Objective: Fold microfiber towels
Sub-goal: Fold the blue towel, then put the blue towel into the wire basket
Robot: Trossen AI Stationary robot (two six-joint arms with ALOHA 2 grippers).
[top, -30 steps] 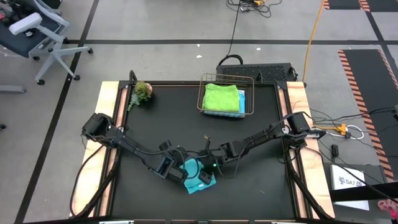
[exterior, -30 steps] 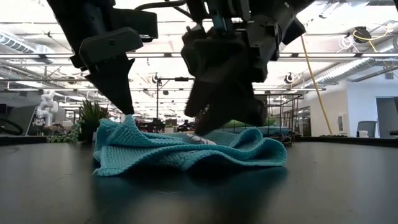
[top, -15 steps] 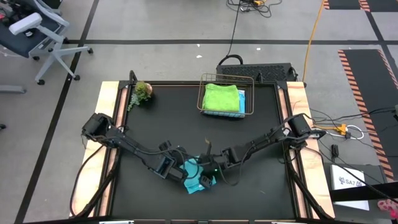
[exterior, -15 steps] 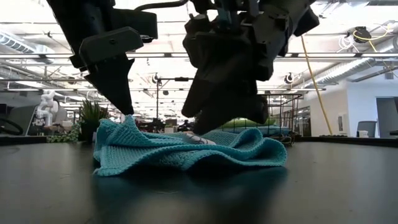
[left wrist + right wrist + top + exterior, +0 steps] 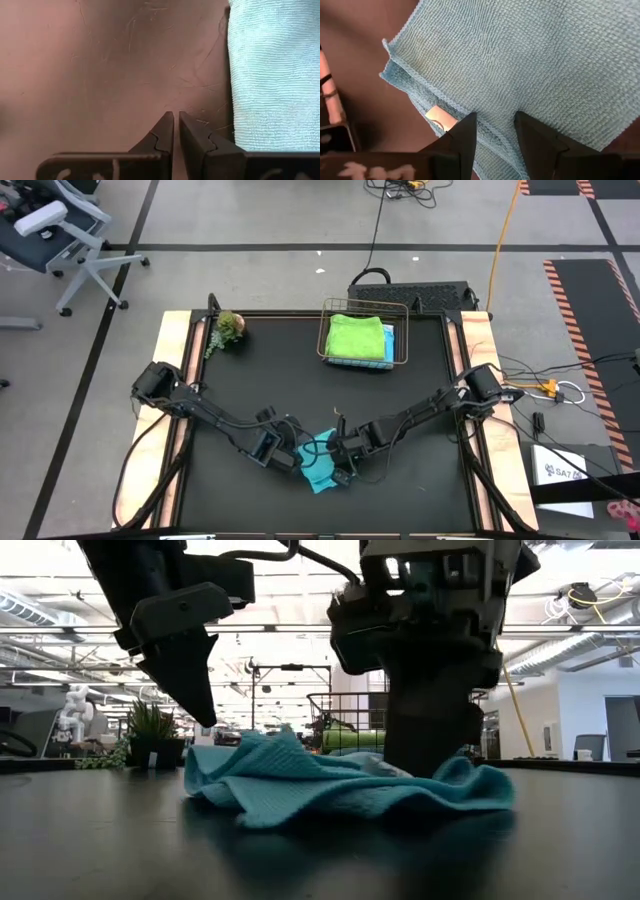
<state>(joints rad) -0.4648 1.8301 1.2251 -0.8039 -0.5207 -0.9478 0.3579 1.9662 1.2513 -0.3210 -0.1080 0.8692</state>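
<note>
A: Teal towel (image 5: 322, 463) — position relative to the wire basket (image 5: 364, 333)?

B: Well apart from the basket, toward the table's (image 5: 300, 380) near edge, roughly in line with the basket's left side. It lies rumpled, not flat: the low view shows ridges and folds with a raised peak near the middle (image 5: 285, 745). Ribbed weave, stitched hem; a small white label (image 5: 440, 117) peeks from between layers at one doubled-over edge.

A: Grippers?

B: Left gripper (image 5: 175, 122) sits just beside the towel's edge, away from the basket, fingers nearly together, nothing between them, tips over bare tabletop. Right gripper (image 5: 492, 125) is down on the towel, fingers parted and pressing on the cloth; no fabric is pinched between them.

A: In the basket?

B: A folded lime green towel (image 5: 355, 337) on top, a sky blue one (image 5: 389, 343) showing at its side.
</note>
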